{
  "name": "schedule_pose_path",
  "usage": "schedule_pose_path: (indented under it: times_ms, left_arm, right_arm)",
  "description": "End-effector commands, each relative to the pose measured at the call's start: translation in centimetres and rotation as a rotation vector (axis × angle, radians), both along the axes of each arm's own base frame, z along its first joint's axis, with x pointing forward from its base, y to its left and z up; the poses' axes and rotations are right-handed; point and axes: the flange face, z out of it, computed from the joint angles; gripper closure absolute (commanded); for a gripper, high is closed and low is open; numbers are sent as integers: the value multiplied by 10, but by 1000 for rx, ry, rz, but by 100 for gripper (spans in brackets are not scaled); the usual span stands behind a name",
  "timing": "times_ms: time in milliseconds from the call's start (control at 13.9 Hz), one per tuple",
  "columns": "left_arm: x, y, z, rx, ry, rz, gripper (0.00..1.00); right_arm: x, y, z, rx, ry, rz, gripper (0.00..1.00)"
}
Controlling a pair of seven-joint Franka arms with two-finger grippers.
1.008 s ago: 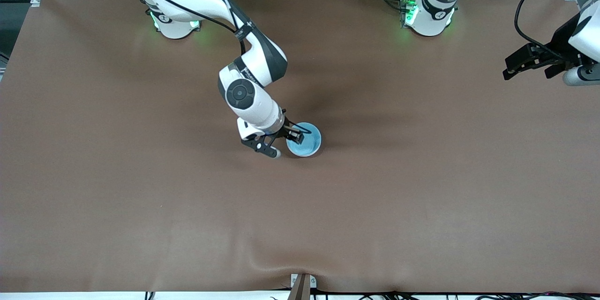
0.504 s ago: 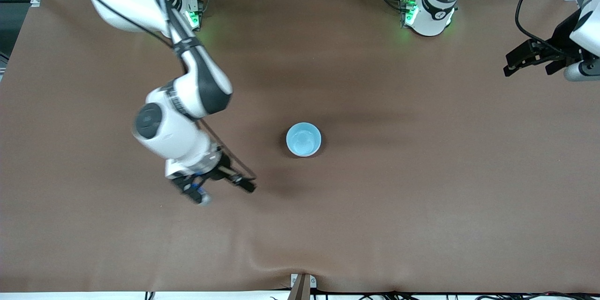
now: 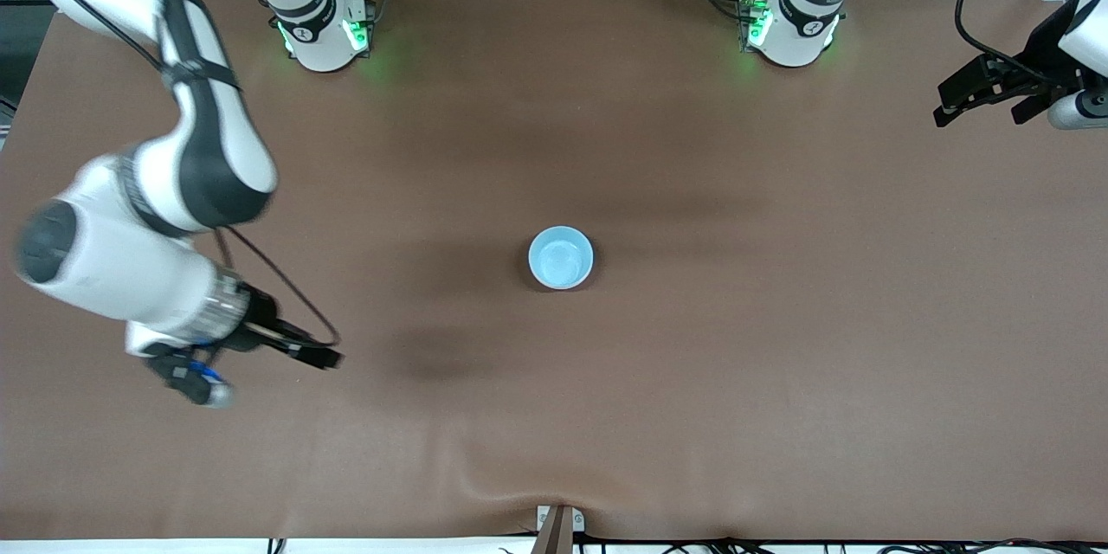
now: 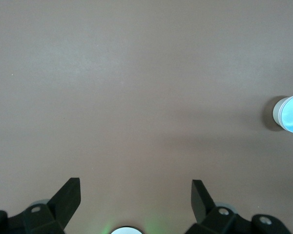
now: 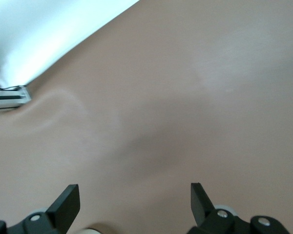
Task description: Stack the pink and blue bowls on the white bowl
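My right gripper (image 3: 260, 368) has its fingers spread with nothing between them, up over bare table toward the right arm's end. My left gripper (image 3: 987, 95) is likewise wide apart and empty, waiting over its own end. Both stand clear, I judge, because stacking looks finished. The blue bowl (image 3: 561, 257) sits mid-table (image 3: 692, 381), upright, mouth up, axis vertical; the left wrist view shows paler rims banded beneath it.

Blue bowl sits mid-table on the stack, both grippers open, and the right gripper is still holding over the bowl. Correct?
Not quite. The right gripper is open but over bare table toward the right arm's end, away from the blue bowl, as the front view shows. The left gripper is open too.
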Motion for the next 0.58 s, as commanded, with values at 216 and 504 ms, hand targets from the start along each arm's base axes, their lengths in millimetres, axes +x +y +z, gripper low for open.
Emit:
schedule_pose_path:
  times_ms: [216,504]
  left_arm:
    - [-12,1,6,25,-15,-26,0]
    - [-11,0,1,23,-13,-28,0]
  right_arm:
    - [-50,-51,111,-73,72,92,0]
    - [-106,-92,184,-126,63,304,0]
